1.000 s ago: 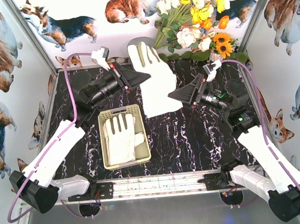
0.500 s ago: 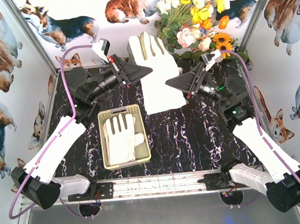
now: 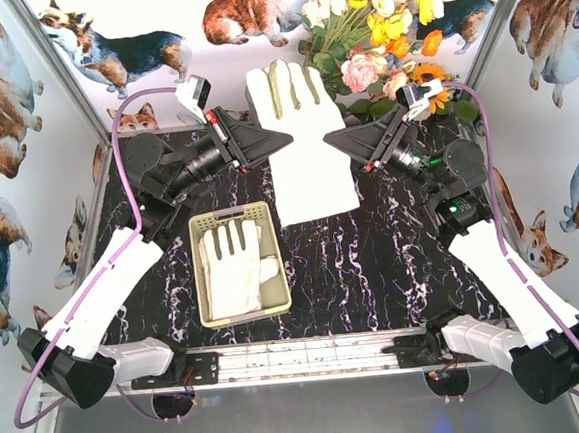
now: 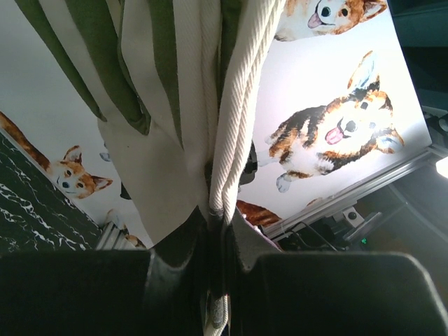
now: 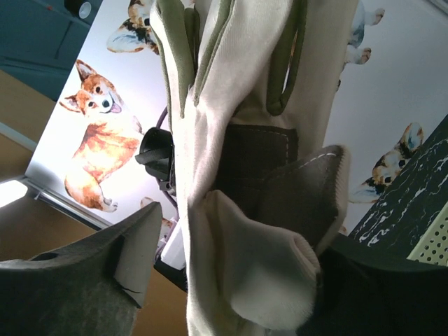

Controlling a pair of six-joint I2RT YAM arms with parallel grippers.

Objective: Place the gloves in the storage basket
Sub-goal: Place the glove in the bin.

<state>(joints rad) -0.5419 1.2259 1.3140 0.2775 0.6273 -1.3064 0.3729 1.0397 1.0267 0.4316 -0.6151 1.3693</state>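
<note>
- The glove point(image 3: 311, 165) had risen slightly above the far desk point(image 3: 373, 260), with the left claw point(image 3: 286, 136) clamped tight on its left edge.
- The right claw point(image 3: 330, 141) had moved farther up the glove's right edge. Its jaws were apart astride the cloth and narrowing, one pad short of touching.
- A second glove point(image 3: 231, 266) lay in the basket point(image 3: 231, 214), near left. The lifted one looked ready for a two-claw hold before going in.
</note>
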